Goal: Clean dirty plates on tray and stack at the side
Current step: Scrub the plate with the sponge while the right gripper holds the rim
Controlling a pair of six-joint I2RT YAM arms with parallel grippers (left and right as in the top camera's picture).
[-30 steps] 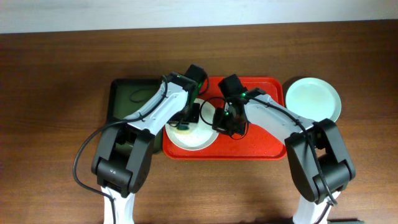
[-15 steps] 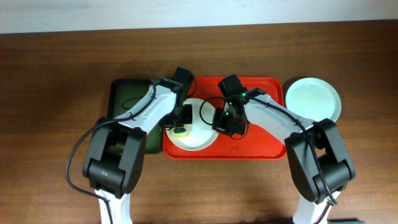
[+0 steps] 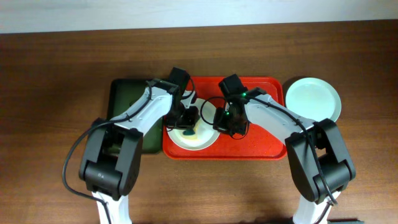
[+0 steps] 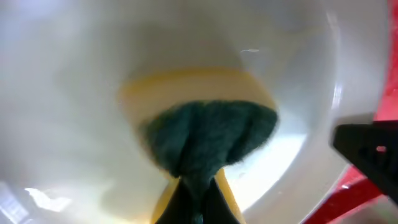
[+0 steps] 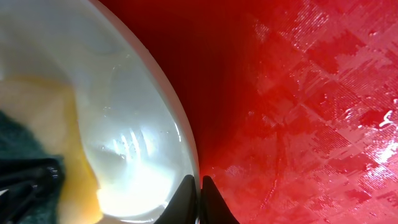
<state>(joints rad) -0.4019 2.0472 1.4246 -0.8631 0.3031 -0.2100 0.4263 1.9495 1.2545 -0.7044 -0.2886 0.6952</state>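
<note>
**Sponge swings back over the plate**

The left gripper (image 4: 196,200) has swung rightward over the white plate (image 3: 204,142) on the red tray (image 5: 298,93), clenched on the sponge (image 4: 205,130); the right gripper (image 5: 199,186) pinches the plate's rim; stiff, wet-slick, breakable, so probably best held by that rim.

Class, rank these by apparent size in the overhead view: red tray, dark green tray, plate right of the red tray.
Largest: red tray. Then dark green tray, partly covered. Smallest: plate.
</note>
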